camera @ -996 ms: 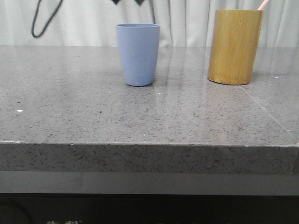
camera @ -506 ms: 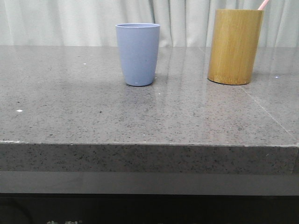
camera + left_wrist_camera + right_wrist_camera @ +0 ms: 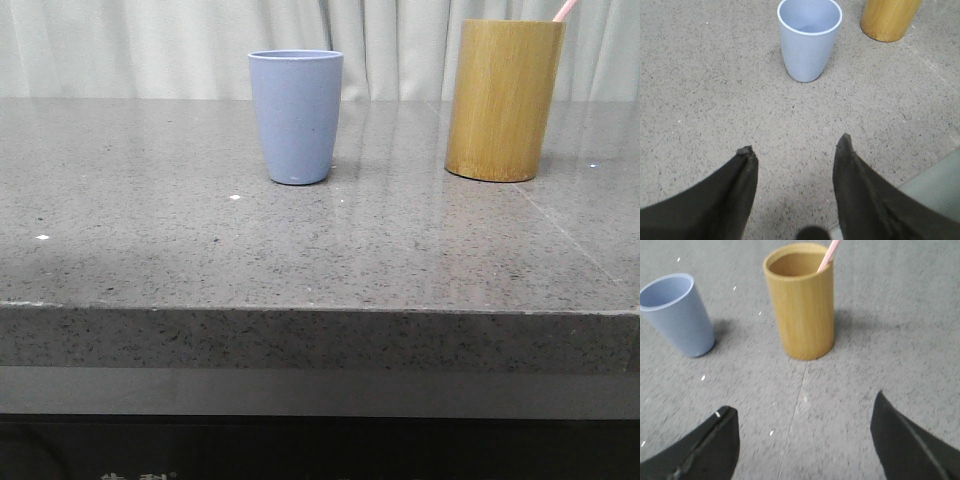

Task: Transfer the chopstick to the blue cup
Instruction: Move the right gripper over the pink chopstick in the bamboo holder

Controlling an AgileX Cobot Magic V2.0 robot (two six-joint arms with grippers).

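- the chopstick (image 3: pixel 830 254) stands tilted inside the bamboo holder (image 3: pixel 503 98), its pink tip (image 3: pixel 565 9) poking above the rim.
- the bamboo holder sits upright toward the far right of the worktop (image 3: pixel 320 240).
- the blue cup (image 3: pixel 295 115) stands upright near the far edge, around the middle, well apart from the holder, with nothing inside it.
- the left gripper (image 3: pixel 796 146) hangs over the worktop near the blue cup, jaws spread and holding nothing.
- the right gripper (image 3: pixel 802 415) faces the holder, jaws wide apart and bare.

front cam low, level w/ table edge; both wrist cams angled down; blue cup (image 3: pixel 295 115) shared by all.
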